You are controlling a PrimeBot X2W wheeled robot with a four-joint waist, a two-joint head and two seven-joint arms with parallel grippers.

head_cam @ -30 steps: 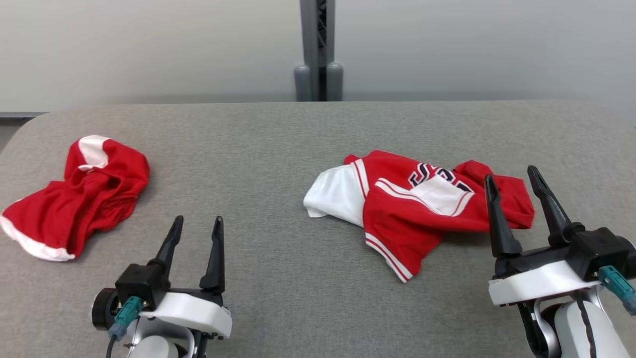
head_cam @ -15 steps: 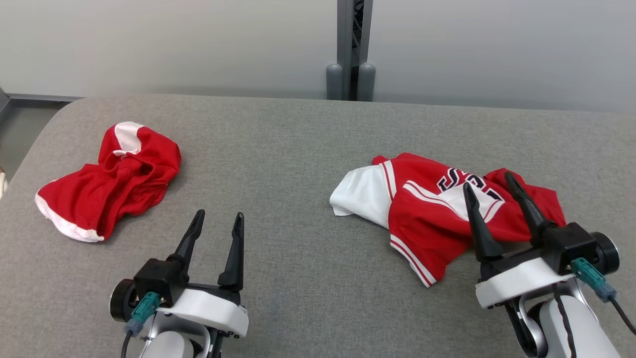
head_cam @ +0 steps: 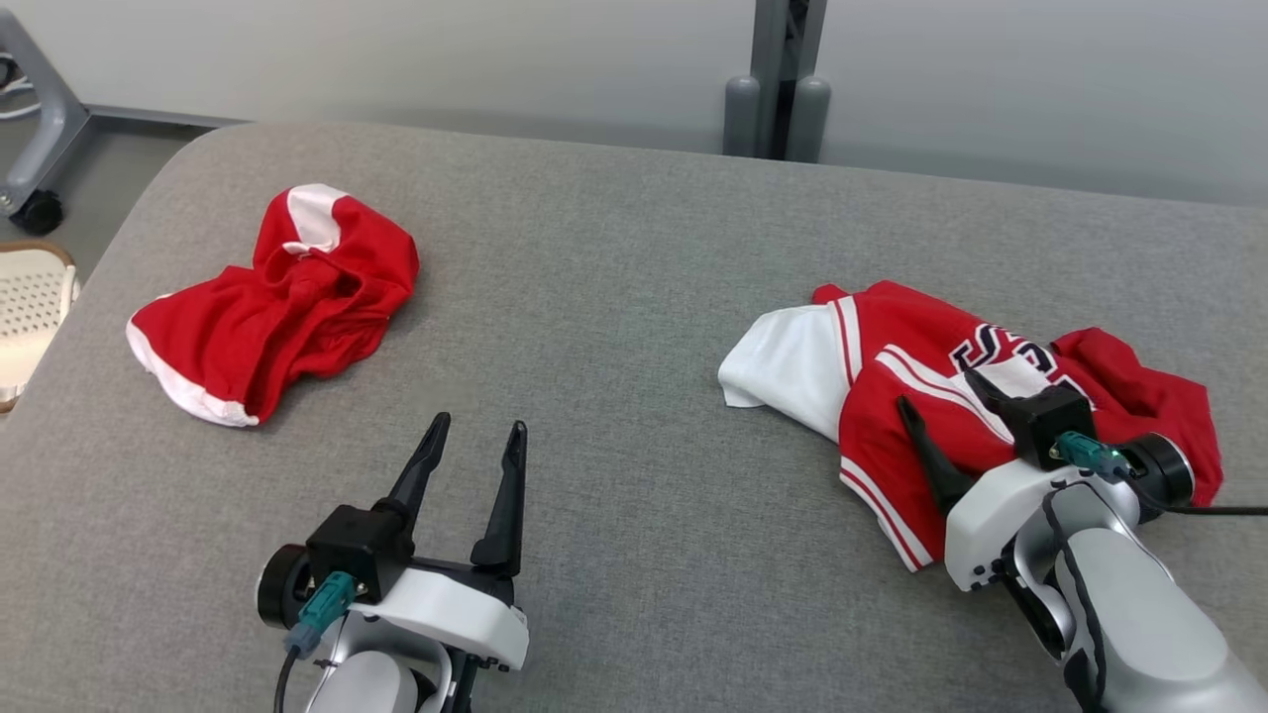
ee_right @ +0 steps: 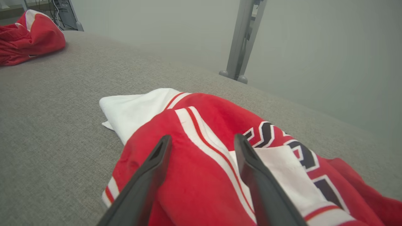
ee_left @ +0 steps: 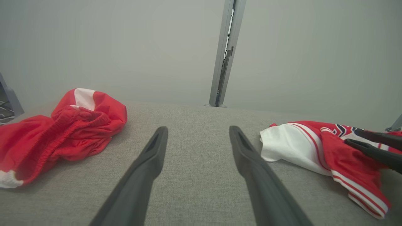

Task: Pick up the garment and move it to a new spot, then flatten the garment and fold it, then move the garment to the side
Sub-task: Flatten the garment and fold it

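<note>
The garment (head_cam: 892, 347) is a crumpled red and white jersey with dark lettering, lying on the right half of the grey padded table (head_cam: 614, 297). My right gripper (head_cam: 936, 388) is open and tilted down over the jersey's near red part, its fingers apart with nothing between them. In the right wrist view this gripper (ee_right: 203, 137) hovers just above the striped red cloth (ee_right: 220, 116). My left gripper (head_cam: 478, 422) is open above bare table near the front. In its own view it (ee_left: 198, 128) points between the two heaps, with the jersey (ee_left: 314, 141) to the right.
A second crumpled red garment with white trim (head_cam: 277, 297) lies at the table's left. A grey post (head_cam: 778, 89) stands behind the far edge. Off the left edge are a white perforated object (head_cam: 30, 307) and a wheeled grey leg (head_cam: 40, 149).
The head camera has turned, shifting the whole picture rightward. My right gripper has moved forward and tipped down over the jersey, staying open. The left gripper holds its pose.
</note>
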